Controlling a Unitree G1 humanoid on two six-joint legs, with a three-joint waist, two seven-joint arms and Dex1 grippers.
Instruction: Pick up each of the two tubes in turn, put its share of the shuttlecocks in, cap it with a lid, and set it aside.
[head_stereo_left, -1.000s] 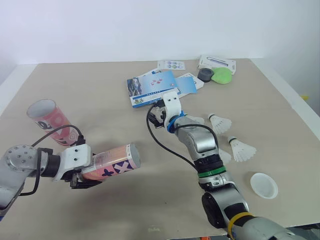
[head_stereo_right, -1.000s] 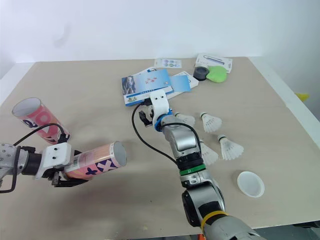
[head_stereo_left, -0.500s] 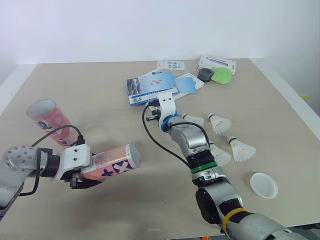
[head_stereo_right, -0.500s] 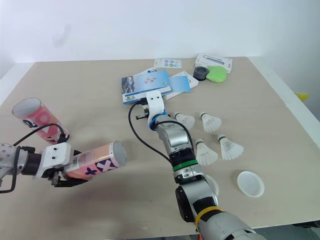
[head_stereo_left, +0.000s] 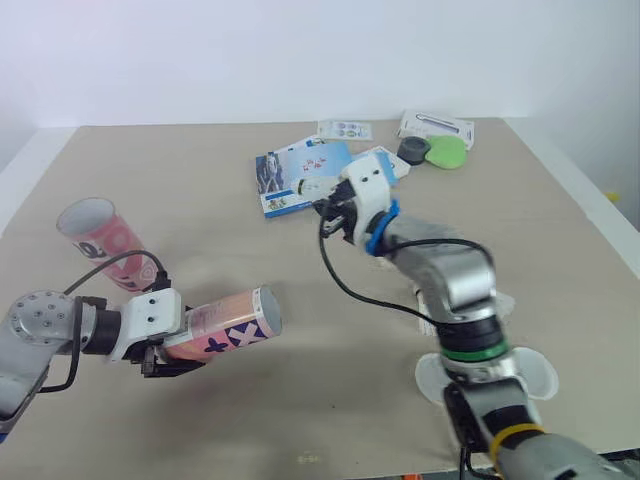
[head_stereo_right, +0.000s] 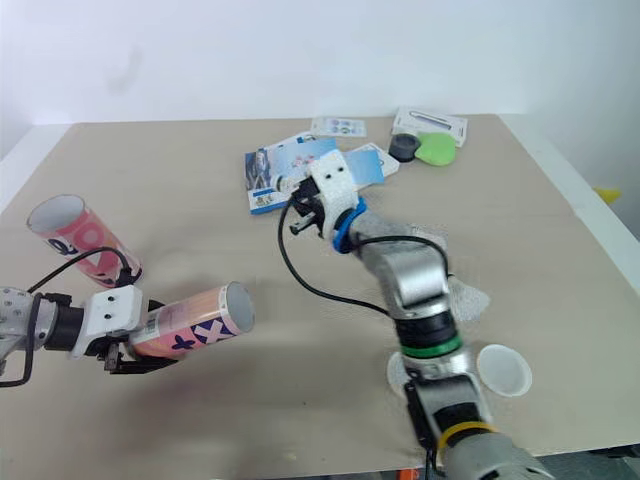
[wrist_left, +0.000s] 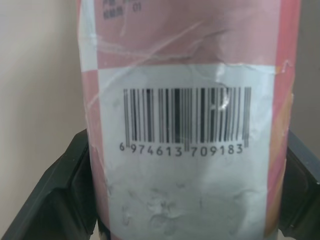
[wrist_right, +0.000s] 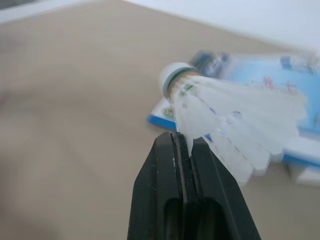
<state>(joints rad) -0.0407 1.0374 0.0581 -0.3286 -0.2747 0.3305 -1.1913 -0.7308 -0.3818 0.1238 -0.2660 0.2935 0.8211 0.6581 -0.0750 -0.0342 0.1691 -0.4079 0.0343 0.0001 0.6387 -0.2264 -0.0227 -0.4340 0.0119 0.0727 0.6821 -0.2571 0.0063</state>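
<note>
A beige tabletop (head_stereo_left: 180, 190) runs back to a plain white wall (head_stereo_left: 300, 50). The left gripper (head_stereo_left: 165, 352) clamps the pink tube (head_stereo_left: 225, 325) near-level above the table, with the second tube (head_stereo_left: 100, 240) standing behind it. The right gripper (wrist_right: 184, 145) pinches a shuttlecock (wrist_right: 225, 110) by its feathers (cork end leading) over blue booklets (head_stereo_left: 290, 172). A white lid (head_stereo_right: 503, 368) lies near the front edge.

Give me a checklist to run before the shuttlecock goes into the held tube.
1. The left gripper clamps the pink tube from both sides: ok.
2. The right gripper pinches the shuttlecock by its feathers, cork pointing away: ok.
3. Tube end facing the right arm is open: cannot tell.
4. Shuttlecock lined up at that end: not ok, it hangs near the booklet, well apart.
5. A white lid lies on the table for capping: ok.
</note>
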